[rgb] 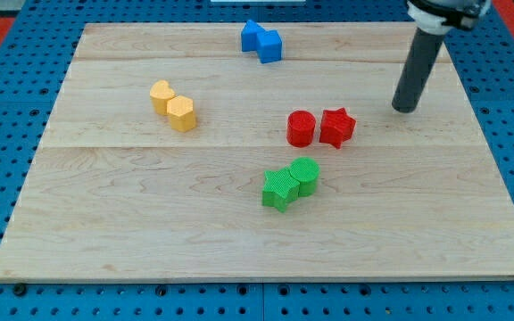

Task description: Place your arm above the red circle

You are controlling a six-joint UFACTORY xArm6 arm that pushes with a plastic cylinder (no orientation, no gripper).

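The red circle (301,128) stands near the board's middle, a little to the view's right. A red star (336,127) stands just to its right. My tip (403,109) rests on the board to the right of the red star and slightly higher in the view, well apart from both red blocks. The dark rod rises from it toward the view's top right.
Two blue blocks (261,41) sit together near the view's top edge. Two yellow blocks (173,106) sit together at the left. A green circle (304,174) and a green block (279,189) touch just below the red pair. The wooden board (105,241) lies on a blue pegboard.
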